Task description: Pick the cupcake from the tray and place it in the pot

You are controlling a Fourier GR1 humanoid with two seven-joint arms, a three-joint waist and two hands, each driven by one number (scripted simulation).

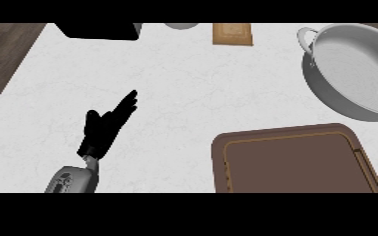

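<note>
A brown tray (295,162) lies at the lower right of the white counter; nothing shows on it. A grey metal pot (347,70) with a loop handle stands at the upper right, and its inside shows bare. No cupcake appears anywhere in the head view. My left hand (107,125) hovers over the counter at the lower left, fingers straight and pointing up and to the right, holding nothing. My right hand does not show.
A tan rectangular board (232,33) lies at the back centre. A black box (100,30) sits at the back left, beside a grey round object (181,25). The counter's dark wooden edge (15,45) runs along the far left.
</note>
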